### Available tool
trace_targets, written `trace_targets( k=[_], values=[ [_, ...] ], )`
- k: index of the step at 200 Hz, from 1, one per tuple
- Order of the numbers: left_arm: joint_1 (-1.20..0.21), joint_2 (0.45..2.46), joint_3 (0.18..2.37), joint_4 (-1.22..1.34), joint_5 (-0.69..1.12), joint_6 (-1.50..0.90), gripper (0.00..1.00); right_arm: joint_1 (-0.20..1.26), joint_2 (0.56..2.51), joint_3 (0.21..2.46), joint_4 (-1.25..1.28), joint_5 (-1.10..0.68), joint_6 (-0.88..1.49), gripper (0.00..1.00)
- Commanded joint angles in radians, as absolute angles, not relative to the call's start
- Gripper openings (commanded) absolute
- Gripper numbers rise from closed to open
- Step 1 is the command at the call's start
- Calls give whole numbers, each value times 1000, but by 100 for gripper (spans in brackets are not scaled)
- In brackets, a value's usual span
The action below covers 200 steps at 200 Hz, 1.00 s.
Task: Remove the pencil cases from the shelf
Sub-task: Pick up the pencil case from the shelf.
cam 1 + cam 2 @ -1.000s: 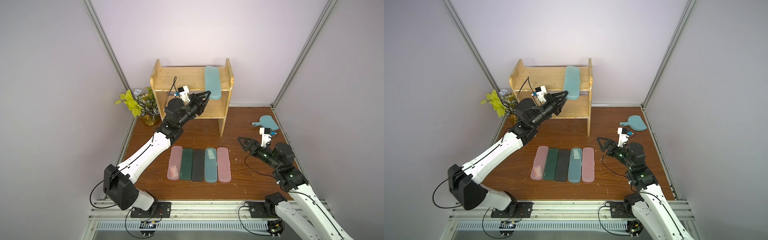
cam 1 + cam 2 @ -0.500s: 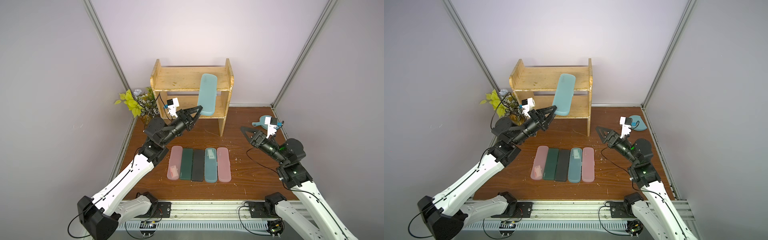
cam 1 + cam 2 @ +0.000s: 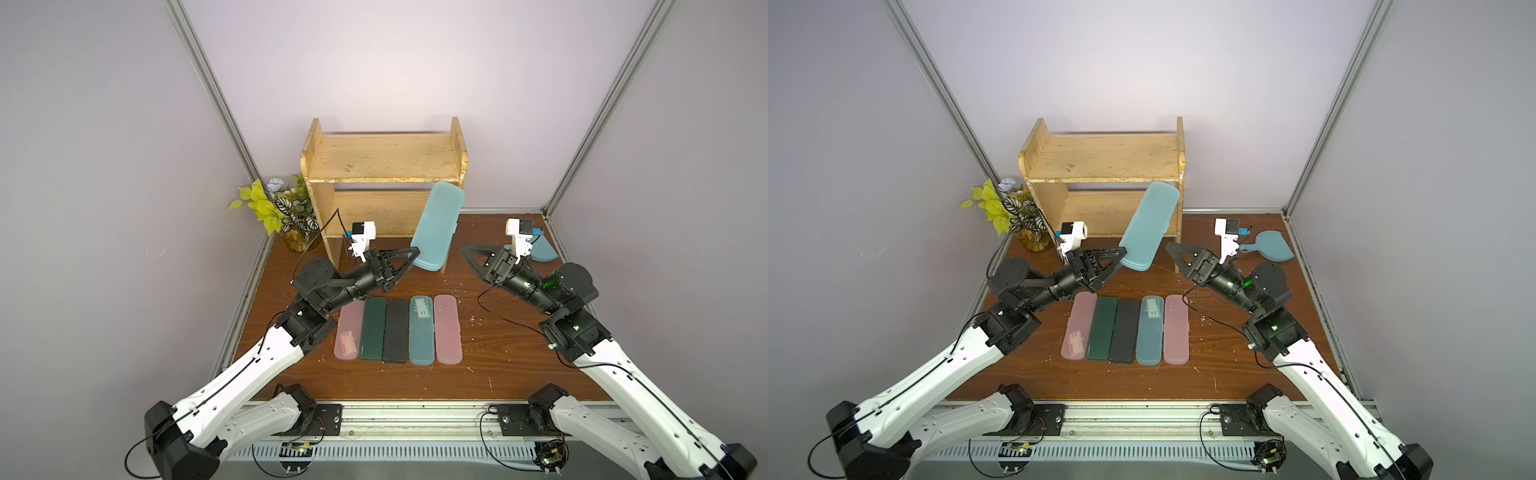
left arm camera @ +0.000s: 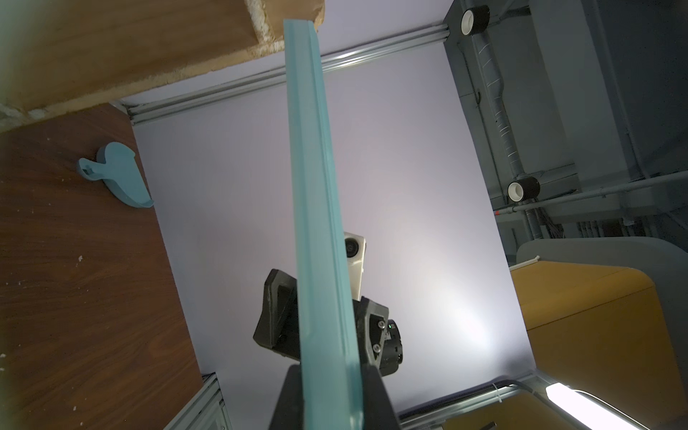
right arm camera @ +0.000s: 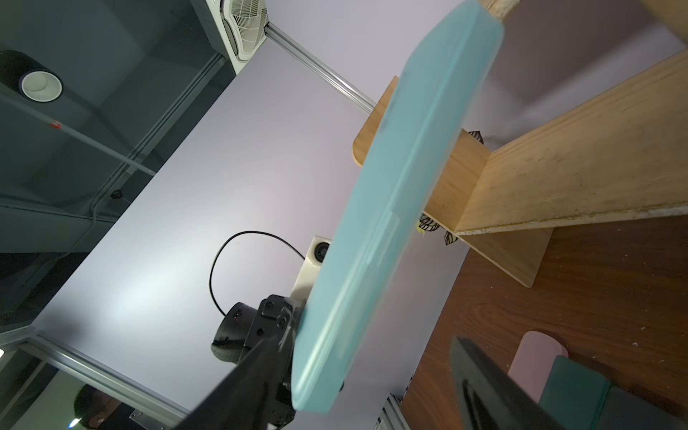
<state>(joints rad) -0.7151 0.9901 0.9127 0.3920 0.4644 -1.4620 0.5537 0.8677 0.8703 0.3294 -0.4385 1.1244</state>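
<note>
Teal plastic, one item: the teal case [image 3: 436, 228] is held in the air by the left gripper [image 3: 413, 252]. The gripper is clamped tight across the thin lower end, which is seen edge-on in the left wrist view. An end grip is judged to suit a flat case drawn lengthways off a board, though the rest of the length is left unsupported.

Long axis: steeply tilted, with the lower end at the gripper and the upper end pointed up and back toward the right side panel of the shelf [image 3: 382, 162]. Contact with the shelf cannot be told. The case is held above the counter [image 3: 519, 374].

The right gripper [image 3: 471, 252] is set near the lower end of the held case, facing it. Its jaws are spread wide and nothing is gripped. A hand-over is judged possible.

Five cases are laid flat on the counter, side by side: pink case [image 3: 347, 328], dark green case [image 3: 373, 328], black case [image 3: 395, 328], second teal case [image 3: 421, 328], second pink case [image 3: 446, 328]. Their long axes are parallel and pointed toward the shelf. The row is judged to be the drop zone, with room beside either pink case.

No case is seen on the top board. The lower board is partly hidden.
</note>
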Motion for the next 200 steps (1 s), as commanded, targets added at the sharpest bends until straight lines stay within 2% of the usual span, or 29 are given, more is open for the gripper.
trace_targets(
  k=[1,128,182,200],
  values=[
    [-744,968,904,442,483,-1438,2,581,857,871,428,-373,1161,75],
    [-761,989,875,527,557,-1459,0,593,865,825,482,-281,1245,60],
    [-764,1002,874,536,578,-1459,0,593,895,813,569,-267,1296,49],
    [-764,1003,870,540,578,-1459,0,593,905,811,584,-263,1307,41]
  ],
)
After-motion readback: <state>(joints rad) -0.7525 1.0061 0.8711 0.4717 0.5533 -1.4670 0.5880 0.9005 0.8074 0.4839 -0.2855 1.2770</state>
